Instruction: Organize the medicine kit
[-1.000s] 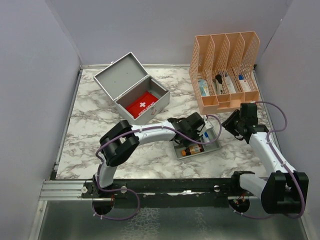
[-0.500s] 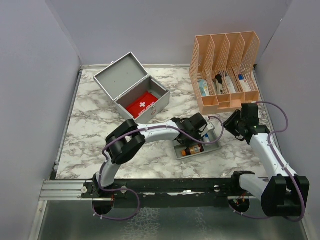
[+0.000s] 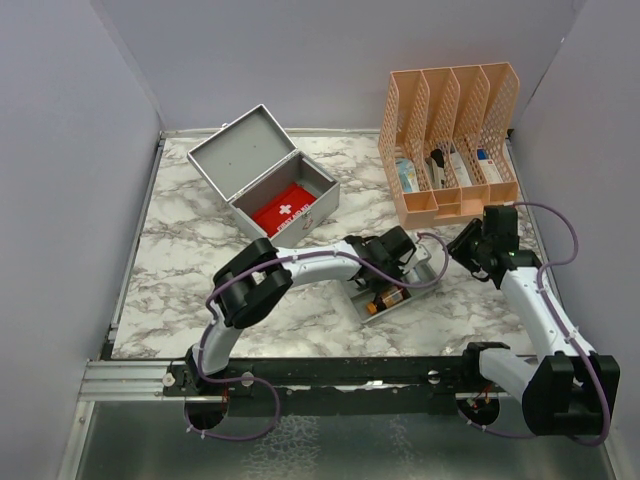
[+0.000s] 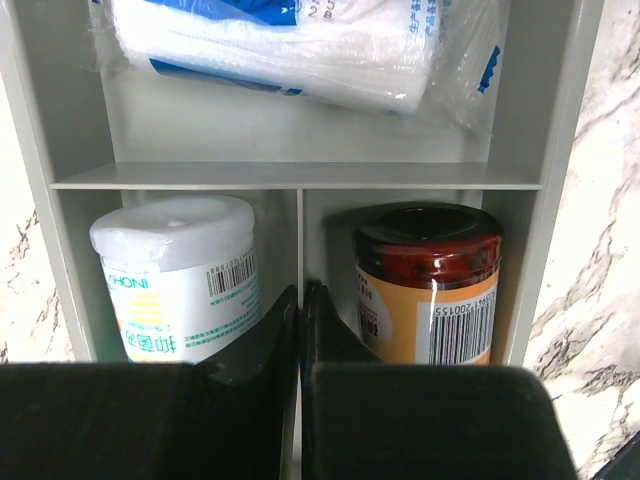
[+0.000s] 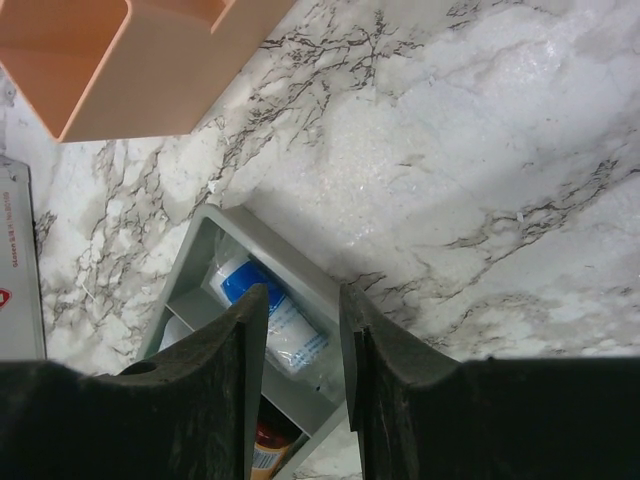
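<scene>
Left claw (image 3: 388, 268) sits at the tray (image 3: 418, 286) in the overhead view; the kit (image 3: 265, 185) stands lid-open behind and left of the tray. Its wrist view shows it pinching the tray's divider (image 4: 300, 215). Right claw (image 5: 303, 300), slightly parted and empty, hovers over the tray's edge.

- My top view is bright and even; shadows on the table (image 3: 190, 250) are faint.
- On my left wrist feed the left gripper (image 4: 300, 325) is dark and blurred, the tray (image 4: 300, 175) sharp.
- My right wrist feed shows a mild sheen on the table; the right gripper (image 5: 303, 340) looks soft.
</scene>
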`<action>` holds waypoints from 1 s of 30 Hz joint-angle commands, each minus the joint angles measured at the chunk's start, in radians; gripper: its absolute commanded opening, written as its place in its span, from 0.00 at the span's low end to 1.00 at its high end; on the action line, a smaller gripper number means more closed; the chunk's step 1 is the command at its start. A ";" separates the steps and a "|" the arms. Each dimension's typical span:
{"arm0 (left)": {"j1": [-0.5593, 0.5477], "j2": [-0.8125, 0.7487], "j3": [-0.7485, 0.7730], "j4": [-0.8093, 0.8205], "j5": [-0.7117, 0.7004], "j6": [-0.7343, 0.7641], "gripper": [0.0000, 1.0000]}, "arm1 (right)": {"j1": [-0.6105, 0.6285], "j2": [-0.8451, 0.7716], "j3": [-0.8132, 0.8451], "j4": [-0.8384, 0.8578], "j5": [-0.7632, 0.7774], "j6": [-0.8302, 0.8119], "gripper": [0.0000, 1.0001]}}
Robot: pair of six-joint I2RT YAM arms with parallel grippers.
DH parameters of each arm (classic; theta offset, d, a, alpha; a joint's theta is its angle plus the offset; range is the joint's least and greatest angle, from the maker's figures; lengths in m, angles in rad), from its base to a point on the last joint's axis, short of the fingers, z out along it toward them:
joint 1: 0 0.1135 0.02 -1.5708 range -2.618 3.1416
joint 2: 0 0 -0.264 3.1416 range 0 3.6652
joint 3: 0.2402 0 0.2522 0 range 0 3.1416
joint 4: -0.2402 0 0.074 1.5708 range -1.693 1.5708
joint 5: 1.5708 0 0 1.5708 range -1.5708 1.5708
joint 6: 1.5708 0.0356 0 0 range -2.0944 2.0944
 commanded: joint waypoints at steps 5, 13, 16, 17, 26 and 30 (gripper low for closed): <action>-0.004 -0.159 -0.038 0.000 -0.012 0.006 0.00 | -0.006 -0.041 0.046 -0.032 0.020 -0.009 0.35; 0.004 -0.257 -0.114 0.064 -0.021 -0.029 0.00 | -0.006 -0.035 0.040 -0.030 0.020 -0.006 0.34; 0.008 -0.290 -0.123 0.065 -0.045 -0.031 0.00 | -0.006 -0.035 0.042 -0.031 0.020 -0.005 0.34; 0.011 -0.304 -0.125 0.065 -0.053 -0.031 0.00 | -0.006 -0.036 0.045 -0.033 0.022 -0.005 0.34; 0.087 -0.455 -0.122 0.022 -0.089 -0.005 0.00 | -0.006 -0.049 0.063 -0.039 0.013 -0.002 0.34; 0.141 -0.497 -0.108 -0.006 -0.110 0.009 0.00 | -0.006 -0.047 0.051 -0.029 -0.003 0.002 0.34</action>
